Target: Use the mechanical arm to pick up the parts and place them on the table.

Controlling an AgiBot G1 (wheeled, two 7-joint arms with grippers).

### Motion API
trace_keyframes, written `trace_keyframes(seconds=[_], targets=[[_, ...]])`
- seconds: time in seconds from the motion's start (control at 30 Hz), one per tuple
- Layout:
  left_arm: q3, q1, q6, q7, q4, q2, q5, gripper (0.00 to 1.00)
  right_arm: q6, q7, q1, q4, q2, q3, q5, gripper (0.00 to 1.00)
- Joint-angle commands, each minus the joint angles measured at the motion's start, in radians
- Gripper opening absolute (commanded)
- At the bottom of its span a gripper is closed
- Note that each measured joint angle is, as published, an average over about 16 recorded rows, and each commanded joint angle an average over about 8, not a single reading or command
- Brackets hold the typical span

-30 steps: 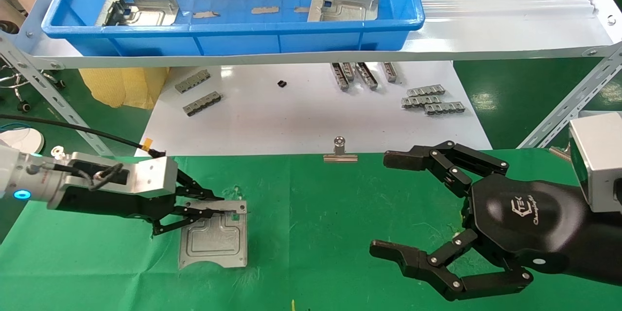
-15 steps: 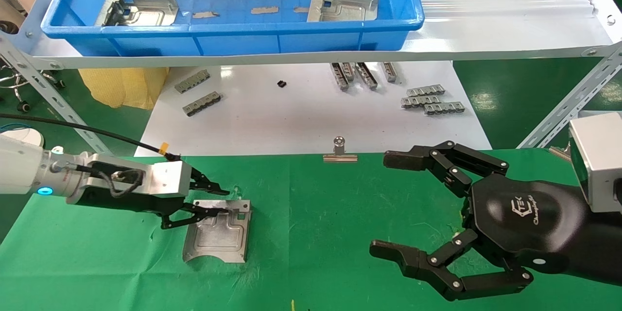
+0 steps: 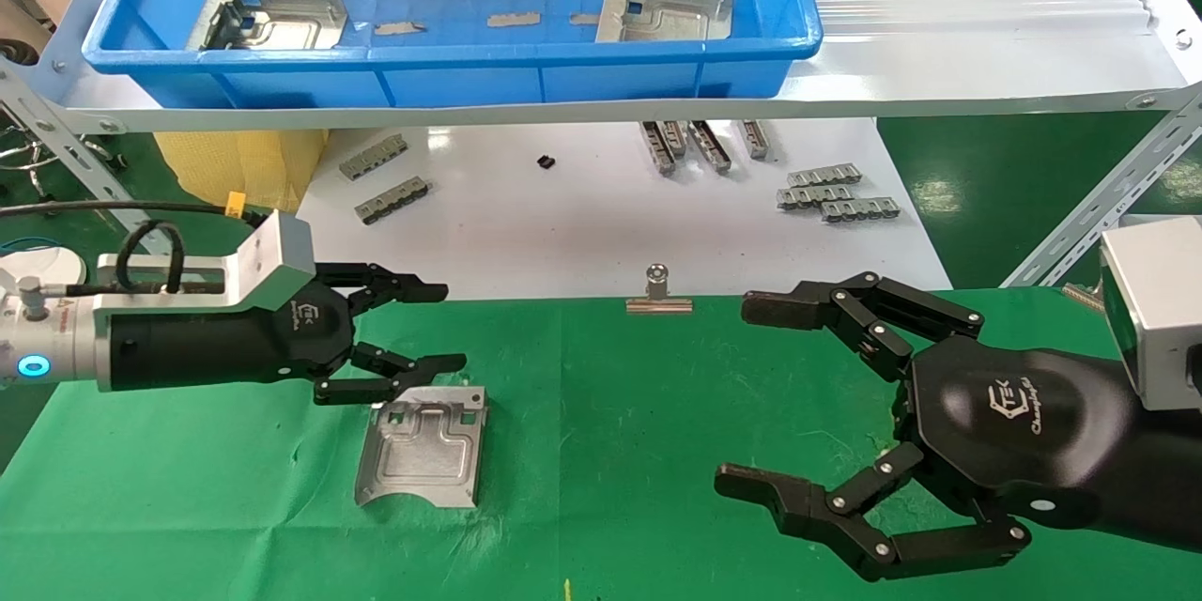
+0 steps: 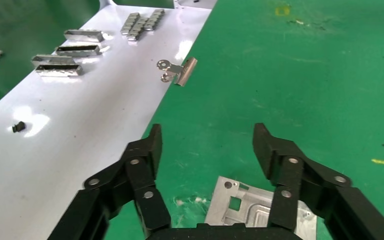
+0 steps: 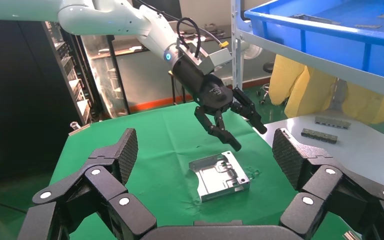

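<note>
A shiny stamped metal part point(image 3: 421, 446) lies flat on the green cloth table point(image 3: 601, 413); it also shows in the left wrist view point(image 4: 250, 212) and the right wrist view point(image 5: 220, 176). My left gripper point(image 3: 441, 324) hovers open and empty just above the part's far edge, clear of it; the right wrist view point(image 5: 240, 127) shows it too. My right gripper point(image 3: 751, 394) is open and empty, parked over the cloth at the right. Two more parts point(image 3: 272, 19) point(image 3: 665, 9) lie in the blue bin point(image 3: 451, 47) on the shelf.
A pale ribbed metal shelf point(image 3: 958, 28) carries the bin. Below it, a glossy white tabletop point(image 3: 601, 225) holds grey toothed strips point(image 3: 834, 192) and a small black piece point(image 3: 544, 161). A silver binder clip point(image 3: 657, 293) fastens the cloth's far edge. Thin grey slivers point(image 3: 512, 19) lie in the bin.
My left gripper has let go of the part, opened and lifted up and away from it. The part now rests flat on the cloth. The right arm has not moved.
</note>
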Motion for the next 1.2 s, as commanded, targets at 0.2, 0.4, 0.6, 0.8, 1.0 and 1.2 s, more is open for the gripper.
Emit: trace_keyframes(seconds=[0.2,0.4,0.6,0.8,1.0,1.2], targets=[[-0.008,0.006,0.002,-0.008,-0.002,-0.003,-0.01,1.0,0.0,0.0,0.0,0.0,0.0,0.0,0.0,1.0],[-0.028,0.033,-0.004,-0.035,-0.059,-0.021,-0.023,1.0,0.0,0.0,0.0,0.0,0.0,0.0,0.0,1.0],[-0.077,0.097,-0.014,-0.102,-0.184,-0.06,-0.059,1.0,0.0,0.0,0.0,0.0,0.0,0.0,0.0,1.0],[-0.13,0.164,-0.024,-0.173,-0.314,-0.102,-0.097,1.0,0.0,0.0,0.0,0.0,0.0,0.0,0.0,1.0],[-0.182,0.231,-0.034,-0.243,-0.445,-0.143,-0.135,1.0,0.0,0.0,0.0,0.0,0.0,0.0,0.0,1.0],[-0.234,0.298,-0.045,-0.313,-0.576,-0.185,-0.173,1.0,0.0,0.0,0.0,0.0,0.0,0.0,0.0,1.0]])
